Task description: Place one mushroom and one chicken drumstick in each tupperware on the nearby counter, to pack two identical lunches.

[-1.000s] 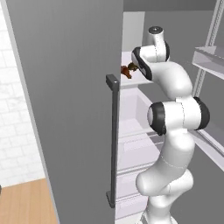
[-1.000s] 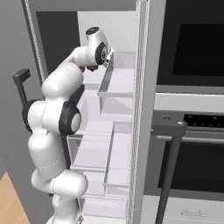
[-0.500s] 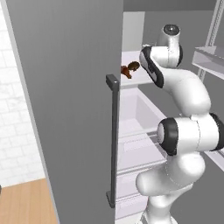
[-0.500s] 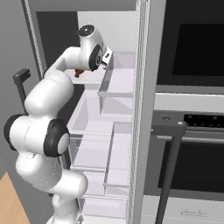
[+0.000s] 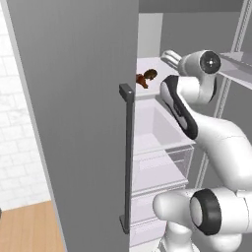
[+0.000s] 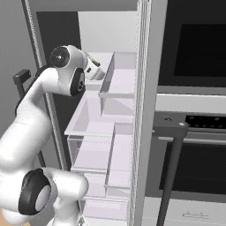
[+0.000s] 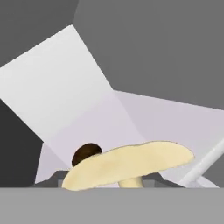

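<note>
One item in hand: a pale mushroom (image 7: 131,168) sits right at the pincer in the hand view, its wide cap across the bottom and its short stem pointing down between the tips.
Pincer state: drawn in narrow, and by the look of it clamped on the mushroom stem; the tips themselves are hidden under the cap.
Arm position: the white arm (image 5: 197,123) reaches up into the open fridge, its hand at the upper shelf (image 5: 150,91).
Drumstick: a brown chicken drumstick (image 5: 146,78) lies on that shelf near the door edge; a dark brown lump (image 7: 86,154) behind the mushroom cap is probably the same piece.
Fridge door: the grey door (image 5: 74,113) with its bar handle (image 5: 128,157) stands open on the left.
Progress: early, I judge. The first mushroom is just being taken.
Left to do: carry it to a tupperware on the desk, then fetch the remaining food.
</note>
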Motion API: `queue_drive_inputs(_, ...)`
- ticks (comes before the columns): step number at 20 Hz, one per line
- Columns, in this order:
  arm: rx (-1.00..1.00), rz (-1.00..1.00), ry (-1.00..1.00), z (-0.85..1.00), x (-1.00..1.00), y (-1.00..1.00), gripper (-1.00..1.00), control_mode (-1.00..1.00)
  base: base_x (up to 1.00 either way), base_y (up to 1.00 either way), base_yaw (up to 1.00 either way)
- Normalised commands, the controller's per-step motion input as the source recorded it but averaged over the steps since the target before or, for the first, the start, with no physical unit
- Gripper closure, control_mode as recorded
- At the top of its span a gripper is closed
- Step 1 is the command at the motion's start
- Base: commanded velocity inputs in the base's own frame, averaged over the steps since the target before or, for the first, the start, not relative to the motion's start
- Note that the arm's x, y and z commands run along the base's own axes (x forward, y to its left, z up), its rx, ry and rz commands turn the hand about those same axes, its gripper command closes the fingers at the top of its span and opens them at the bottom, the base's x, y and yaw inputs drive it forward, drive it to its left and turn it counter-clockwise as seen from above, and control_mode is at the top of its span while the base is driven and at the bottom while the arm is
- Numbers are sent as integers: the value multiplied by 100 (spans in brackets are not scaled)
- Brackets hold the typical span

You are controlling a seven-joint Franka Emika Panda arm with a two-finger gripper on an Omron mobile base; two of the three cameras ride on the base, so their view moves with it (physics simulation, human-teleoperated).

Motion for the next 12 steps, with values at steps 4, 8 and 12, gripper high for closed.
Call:
queue_drive_inputs(4, -3, 2, 25, 50, -100, 66, 100, -100, 0, 0, 0)
queue_drive_inputs(8, -15, 0, 9, -73, -100, 38, 100, -100, 0, 0, 0)
queue_drive_inputs(12, -10, 2, 11, -100, -100, -14, 100, -100, 0, 0, 0)
